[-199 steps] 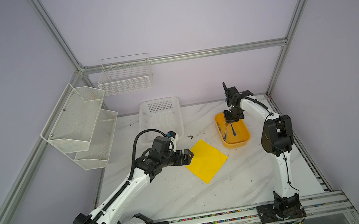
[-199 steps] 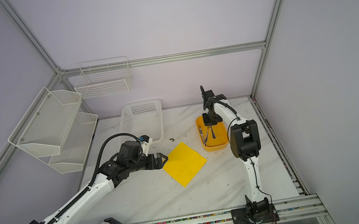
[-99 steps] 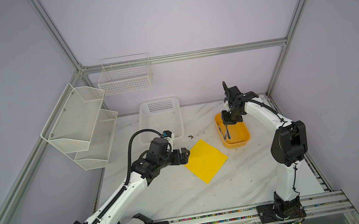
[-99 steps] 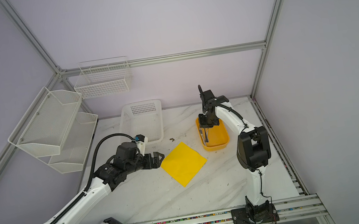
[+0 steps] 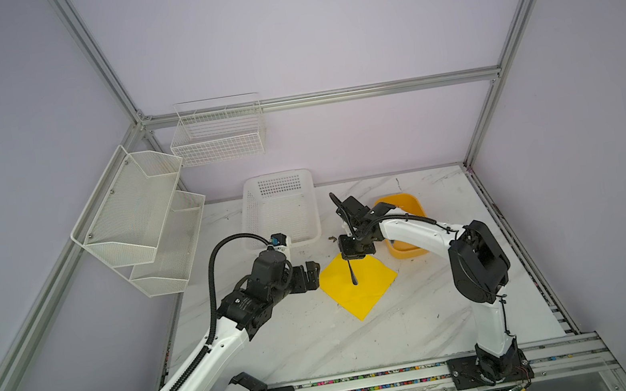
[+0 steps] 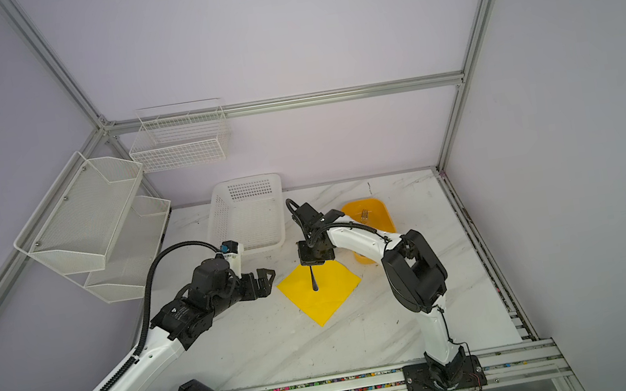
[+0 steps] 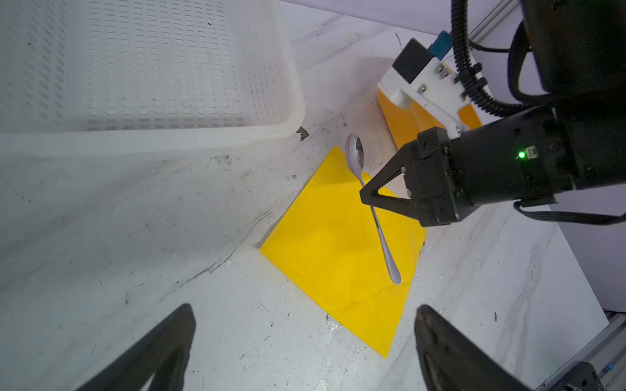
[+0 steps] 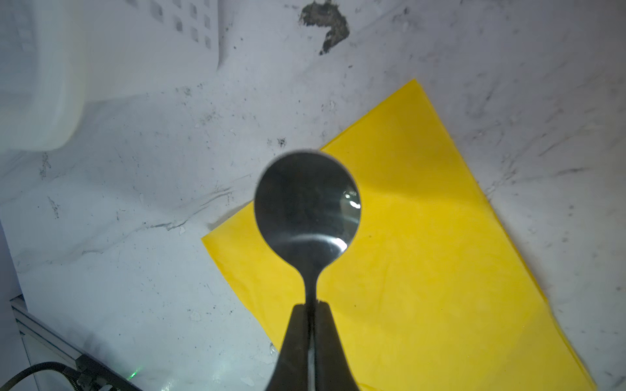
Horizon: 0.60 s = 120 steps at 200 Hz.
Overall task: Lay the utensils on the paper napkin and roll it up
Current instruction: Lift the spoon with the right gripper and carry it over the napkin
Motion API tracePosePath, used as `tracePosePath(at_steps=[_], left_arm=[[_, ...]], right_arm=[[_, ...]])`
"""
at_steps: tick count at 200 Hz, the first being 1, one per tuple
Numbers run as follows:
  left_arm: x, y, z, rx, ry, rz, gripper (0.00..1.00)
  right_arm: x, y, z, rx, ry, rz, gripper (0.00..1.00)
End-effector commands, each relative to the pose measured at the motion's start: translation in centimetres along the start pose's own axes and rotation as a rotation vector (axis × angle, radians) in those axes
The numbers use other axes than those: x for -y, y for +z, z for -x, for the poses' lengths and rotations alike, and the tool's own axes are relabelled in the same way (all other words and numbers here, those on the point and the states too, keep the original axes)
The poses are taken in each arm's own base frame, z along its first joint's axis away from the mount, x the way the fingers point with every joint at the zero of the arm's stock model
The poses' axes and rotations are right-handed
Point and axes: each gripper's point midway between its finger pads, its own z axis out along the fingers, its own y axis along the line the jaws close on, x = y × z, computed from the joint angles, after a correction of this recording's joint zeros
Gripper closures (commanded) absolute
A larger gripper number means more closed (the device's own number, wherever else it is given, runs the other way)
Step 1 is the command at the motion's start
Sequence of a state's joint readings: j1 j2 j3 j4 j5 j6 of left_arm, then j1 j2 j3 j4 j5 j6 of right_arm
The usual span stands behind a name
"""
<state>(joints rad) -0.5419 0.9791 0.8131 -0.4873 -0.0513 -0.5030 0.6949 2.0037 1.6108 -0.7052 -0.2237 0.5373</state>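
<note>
On the left wall hangs a mesh shelf (image 5: 138,218), and a wire basket (image 5: 218,135) hangs on the back wall beside it. Below them a white bin (image 5: 251,218) sits at the back of the table (image 5: 325,342).

The left gripper (image 5: 312,272) (image 7: 305,308) hovers just left of the napkin's left corner with its jaws wide apart and nothing between them.

The napkin (image 5: 362,286) (image 6: 326,293) lies flat as a diamond in the middle of the table, with one corner towards the bin and one towards the front rail. The far corner stops just short of the bin's front wall.

The spoon (image 5: 352,272) (image 7: 376,216) is above the napkin. Its long axis runs back to front, with the bowl over the far corner and the handle end down over the napkin's middle (the views do not show whether it touches the paper). In the right wrist view the bowl (image 8: 306,210) faces the camera.

The right gripper (image 5: 348,260) (image 8: 311,304) is clamped tight on the spoon's neck, just under the bowl.

To the right, just beside the napkin's right corner, stands the tub (image 5: 408,199) (image 6: 371,202). A fork (image 6: 365,214) lies inside it, and the right arm passes over its front half. The bin, tub and left gripper crowd the napkin on three sides, and only the front is open.
</note>
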Motion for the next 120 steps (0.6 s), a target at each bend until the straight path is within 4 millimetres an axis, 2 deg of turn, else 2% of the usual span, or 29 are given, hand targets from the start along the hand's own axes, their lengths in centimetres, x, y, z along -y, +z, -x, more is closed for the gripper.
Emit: tracePosePath(at_steps=[1, 31, 58, 120], left_arm=[[-1.2, -0.2, -0.4, 0.032, -0.009, 0.036, 0.00], [-1.6, -0.6, -0.5, 0.047, -0.005, 0.046, 0.00], [-1.7, -0.5, -0.7, 0.046, -0.003, 0.048, 0.00], [-1.8, -0.3, -0.9, 0.032, 0.007, 0.051, 0.00]], right_arm=[[0.0, 1.7, -0.2, 0.029, 0.082, -0.032, 0.96], [0.0, 3.1, -1.1, 0.022, 0.113, -0.042, 0.96], [1.1, 4.1, -1.4, 0.022, 0.141, -0.074, 0.96], [1.7, 5.8, -1.4, 0.002, 0.126, -0.108, 0.96]])
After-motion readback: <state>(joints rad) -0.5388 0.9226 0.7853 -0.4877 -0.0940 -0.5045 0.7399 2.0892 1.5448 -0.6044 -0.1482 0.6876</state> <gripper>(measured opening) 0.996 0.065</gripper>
